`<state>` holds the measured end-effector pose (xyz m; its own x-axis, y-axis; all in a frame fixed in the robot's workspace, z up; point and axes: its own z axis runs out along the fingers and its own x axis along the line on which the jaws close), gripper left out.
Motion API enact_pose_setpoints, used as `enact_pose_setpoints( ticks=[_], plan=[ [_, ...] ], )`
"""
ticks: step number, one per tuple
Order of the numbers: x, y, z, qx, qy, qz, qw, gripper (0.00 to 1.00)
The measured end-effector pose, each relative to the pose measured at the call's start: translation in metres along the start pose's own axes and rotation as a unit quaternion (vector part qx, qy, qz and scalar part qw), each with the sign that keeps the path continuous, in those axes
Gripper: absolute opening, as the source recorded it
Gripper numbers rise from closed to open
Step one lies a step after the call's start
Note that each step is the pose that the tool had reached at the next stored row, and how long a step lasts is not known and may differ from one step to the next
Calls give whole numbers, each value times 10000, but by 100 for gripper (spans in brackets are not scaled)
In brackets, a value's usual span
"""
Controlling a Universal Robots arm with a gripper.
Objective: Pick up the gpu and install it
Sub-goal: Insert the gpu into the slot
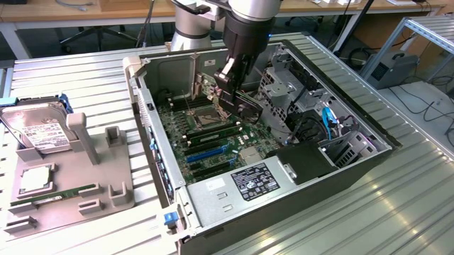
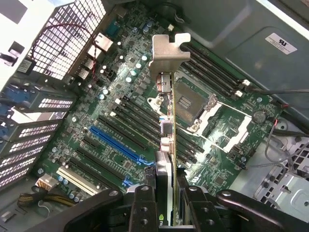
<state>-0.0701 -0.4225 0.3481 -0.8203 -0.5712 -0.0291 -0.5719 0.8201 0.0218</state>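
Note:
My gripper [image 1: 228, 93] reaches down into the open computer case [image 1: 149, 117] and is shut on the gpu [image 1: 245, 110]. The card hangs below the fingers, above the green motherboard [image 1: 206, 139]. In the wrist view the gpu [image 2: 166, 130] shows edge-on between the black fingers of the gripper [image 2: 166, 195]. Its silver bracket [image 2: 168, 50] is at the far end, over the board beside the CPU socket [image 2: 190, 101]. The long blue slot [image 2: 116, 142] and several black slots lie just beside the card's edge.
Drive cages and cables [image 1: 312, 127] crowd the case on the exterior view's right, with the power supply [image 1: 248, 183] at the near end. A grey fixture tray [image 1: 106, 180] outside the case carries a hard drive [image 1: 39, 133], a processor [image 1: 35, 180] and a green RAM stick [image 1: 53, 195].

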Motion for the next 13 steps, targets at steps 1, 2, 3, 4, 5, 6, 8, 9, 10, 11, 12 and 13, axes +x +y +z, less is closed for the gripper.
enact_pose_setpoints(
  ticks=[1,2,3,4,5,6,8,9,10,11,12,13],
  plan=[
    [0,0,0,0,1,-20,10000,27],
    [0,0,0,-1,2,-58,10000,27],
    [0,0,0,-2,2,-95,10000,27],
    [0,0,1,-3,2,-111,9999,27],
    [0,0,1,-4,3,-130,9999,27],
    [0,0,1,-4,4,-155,9999,27],
    [0,0,1,-5,4,-185,9998,27],
    [0,0,1,-6,5,-202,9998,27],
    [0,0,1,-6,5,-220,9998,27],
    [0,0,1,-7,5,-237,9997,27],
    [0,0,1,-7,6,-253,9997,27],
    [0,0,2,-8,6,-271,9996,27]
  ],
)
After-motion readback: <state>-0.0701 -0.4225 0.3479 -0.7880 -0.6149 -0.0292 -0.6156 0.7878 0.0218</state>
